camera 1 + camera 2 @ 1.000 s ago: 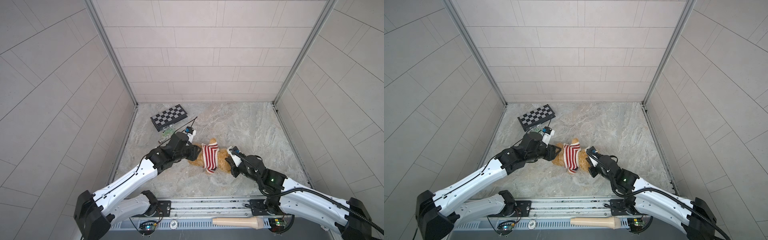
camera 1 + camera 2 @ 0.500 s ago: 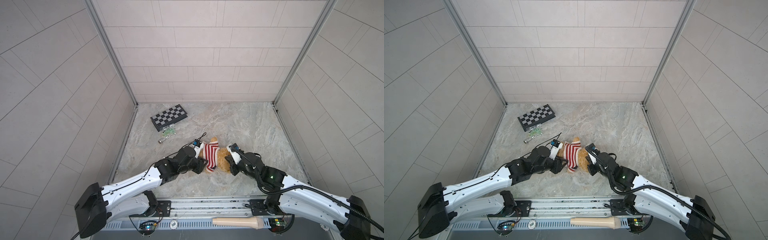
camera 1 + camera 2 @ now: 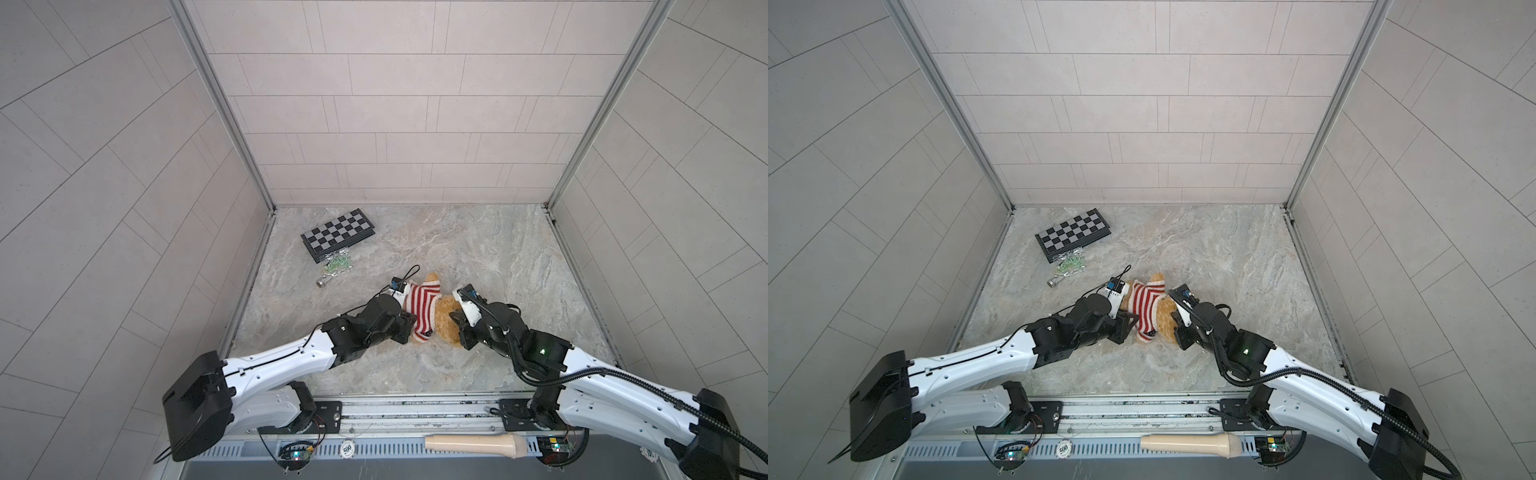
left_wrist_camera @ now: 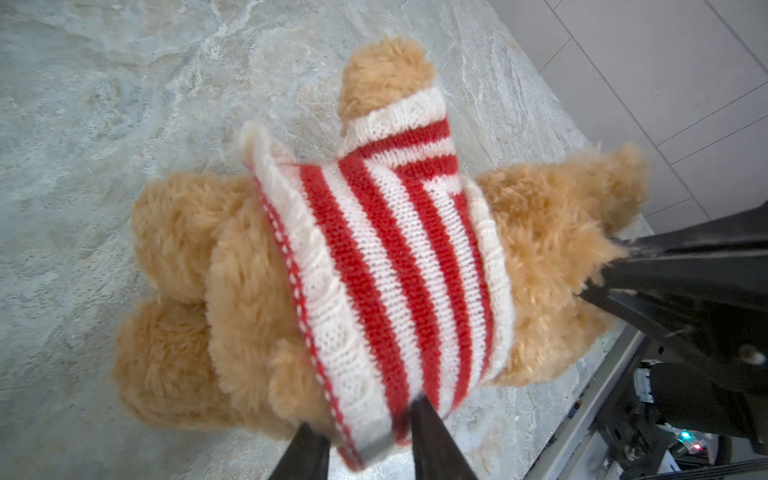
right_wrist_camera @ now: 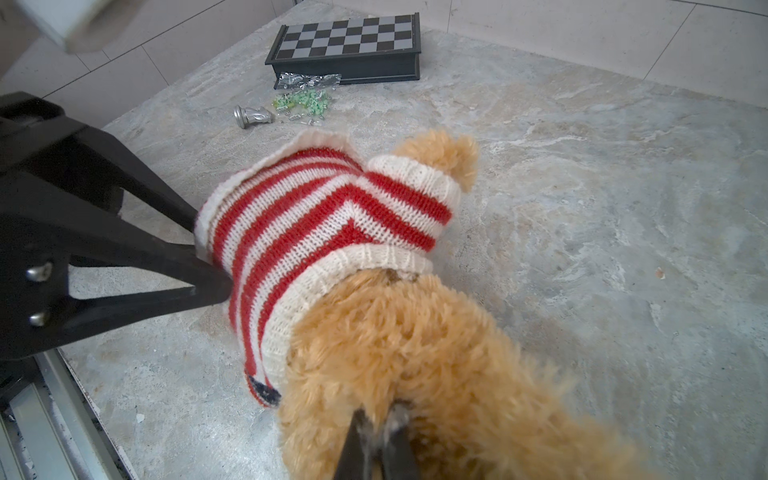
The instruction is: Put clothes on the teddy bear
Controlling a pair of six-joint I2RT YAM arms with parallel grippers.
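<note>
Your left jaws, nearly closed, seemingly pinch the hem of the red-and-white knit sweater (image 4: 386, 257); pull it away from the right jaws, clamped on the fluffy tan teddy bear (image 5: 415, 353).

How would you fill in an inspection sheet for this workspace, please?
Surface: marbled grey tabletop, no damage seen.
Job's things: teddy bear lying down, striped sweater over its torso, one arm through a sleeve.
Clutter: chessboard, bag of green bits, silver chess piece at the far left; none touch the bear.
Grippers: left gripper straddles the sweater's hem, grip unclear; right gripper shut on the bear's head fur.
Cables: black wire loop by the left wrist; corrugated hose along the right arm.
Surroundings: tiled walls; beige handle and poker chip on the front rail.
</note>
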